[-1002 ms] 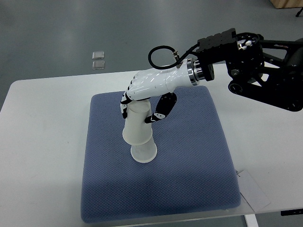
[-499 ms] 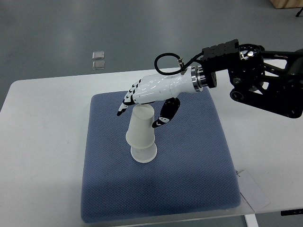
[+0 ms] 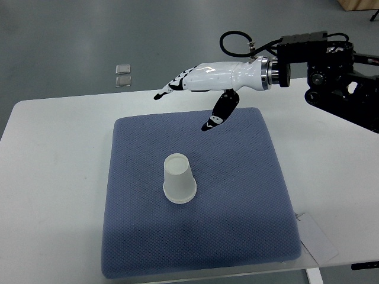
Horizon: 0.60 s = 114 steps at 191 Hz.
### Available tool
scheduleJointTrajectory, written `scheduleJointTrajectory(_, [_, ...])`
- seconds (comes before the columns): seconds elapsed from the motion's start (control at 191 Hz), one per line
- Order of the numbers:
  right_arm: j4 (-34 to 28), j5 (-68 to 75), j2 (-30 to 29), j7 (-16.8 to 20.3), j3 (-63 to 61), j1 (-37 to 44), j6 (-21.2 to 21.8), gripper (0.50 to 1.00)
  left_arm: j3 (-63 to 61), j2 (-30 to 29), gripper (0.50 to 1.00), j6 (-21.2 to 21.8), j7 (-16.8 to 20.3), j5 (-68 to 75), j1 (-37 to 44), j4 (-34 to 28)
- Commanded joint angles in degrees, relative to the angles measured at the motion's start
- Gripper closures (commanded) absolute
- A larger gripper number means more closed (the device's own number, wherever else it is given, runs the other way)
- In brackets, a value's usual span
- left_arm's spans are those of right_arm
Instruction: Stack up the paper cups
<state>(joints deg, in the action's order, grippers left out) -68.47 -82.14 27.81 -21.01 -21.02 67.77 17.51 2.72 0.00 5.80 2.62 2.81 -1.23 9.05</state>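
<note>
A stack of white paper cups stands upside down near the middle of the blue mat, one cup seated over another, bottom facing up. My right hand hovers above the mat's far edge, up and to the right of the stack and well apart from it. Its white fingers are stretched out and the thumb hangs down, holding nothing. The left arm does not show.
The mat lies on a white table. A white paper tag lies off the mat's near right corner. Two small clear squares rest on the grey floor beyond the table. The black right arm spans the upper right.
My right hand let go of the upper cup, which settled lower onto the cup beneath, then rose and drew back up and to the right, fingers straightening.
</note>
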Motion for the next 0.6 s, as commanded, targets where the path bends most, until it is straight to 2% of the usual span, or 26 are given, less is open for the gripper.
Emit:
scheduleJointTrajectory(0.0, [6.15, 7.87, -0.56, 5.28, -6.4, -4.57, -0.02, 0.587, 0.0, 0.0, 0.5, 0.0, 0.02, 0.0, 0.0, 0.0])
scheduleJointTrajectory(0.115, [13.27, 16.92, -2.23, 11.26, -14.58, -10.55, -1.69, 0.587, 0.0, 0.0, 0.5, 0.0, 0.02, 0.0, 0.0, 0.0])
scheduleJointTrajectory(0.262, [21.18, 28.78, -8.56, 17.06, -24.68, -17.67, -11.18, 0.587, 0.0, 0.0, 0.5, 0.0, 0.02, 0.0, 0.0, 0.0])
scheduleJointTrajectory(0.357, [25.22, 35.02, -11.28, 19.61, -28.99, -20.22, -14.52, 0.587, 0.0, 0.0, 0.5, 0.0, 0.02, 0.0, 0.0, 0.0])
scheduleJointTrajectory(0.478, [26.1, 41.8, -13.74, 20.57, -32.07, -23.38, -17.43, 0.587, 0.0, 0.0, 0.5, 0.0, 0.02, 0.0, 0.0, 0.0])
scheduleJointTrajectory(0.593, [26.46, 46.19, -15.06, 20.05, -32.95, -25.23, -23.92, 0.587, 0.0, 0.0, 0.5, 0.0, 0.02, 0.0, 0.0, 0.0])
